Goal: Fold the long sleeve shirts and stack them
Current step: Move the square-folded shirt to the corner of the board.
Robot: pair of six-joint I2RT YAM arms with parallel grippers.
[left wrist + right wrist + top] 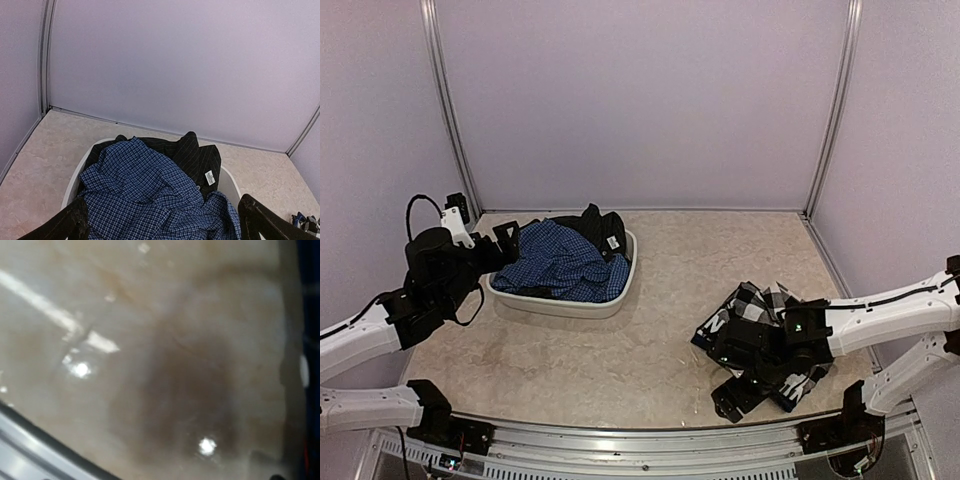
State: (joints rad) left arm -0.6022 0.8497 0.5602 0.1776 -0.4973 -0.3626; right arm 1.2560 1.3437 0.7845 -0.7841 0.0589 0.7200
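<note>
Left gripper (162,207) at the left rim of the basin (560,303), fingers spread wide, nothing in them. Blue shirt (565,262) heaped in basin, left of centre; black shirt (603,228) behind it. Checked shirt (762,302) crumpled lower right on table (620,350). Right gripper (745,352) down on it; its fingers are open, not gripping.
</note>
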